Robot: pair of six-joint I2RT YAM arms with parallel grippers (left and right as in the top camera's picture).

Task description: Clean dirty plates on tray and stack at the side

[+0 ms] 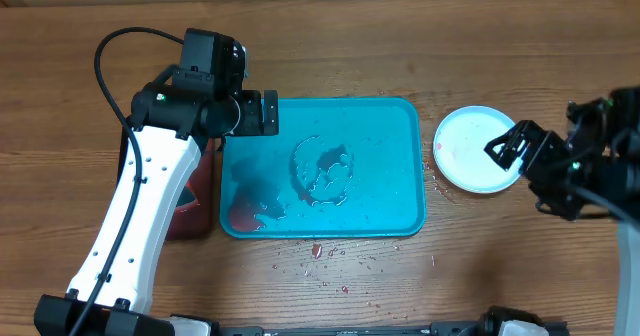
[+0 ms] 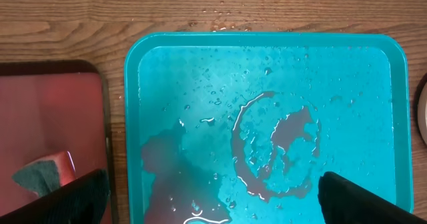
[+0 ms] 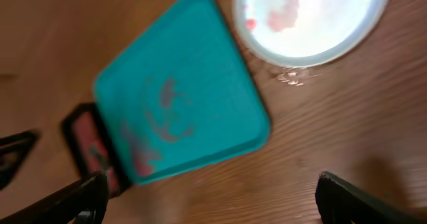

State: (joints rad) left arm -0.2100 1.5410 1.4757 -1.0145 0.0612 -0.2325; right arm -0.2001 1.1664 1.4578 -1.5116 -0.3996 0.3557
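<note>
The white left arm (image 1: 140, 206) comes up from the lower left of the overhead frame and leans up and to the right. It bends at the wrist, so the left end effector (image 1: 270, 113) points mostly down at the upper left corner of the large teal-blue rectangular plastic tray (image 1: 390, 136). Its own camera looks straight down on the tray. The two dark fingers (image 2: 83, 197) stand far apart at the lower corners of that frame, with nothing between them.

The tray sits mid-frame on the wooden worktop (image 1: 400, 36). It is wet, with a ring-shaped puddle (image 1: 322, 169) in its middle and a reddish smear (image 1: 245, 211) toward its lower left.

A round shallow plastic plate with a light blue rim (image 1: 462, 156) lies on the worktop just beside the tray's right edge, not touching it, with faint pink marks on it. Whether more plates lie under it I cannot tell.

The dark right arm (image 1: 600, 156) reaches in from the right edge of the frame, with the right end effector (image 1: 505, 144) over the plate's right side. In its blurred wrist view the fingers are spread wide and empty.

A smaller black tray with a red inside (image 1: 195, 211) lies left of the teal one, partly under the left arm, and holds a sponge (image 2: 43, 174). Red specks (image 1: 320, 251) dot the worktop below the tray.
</note>
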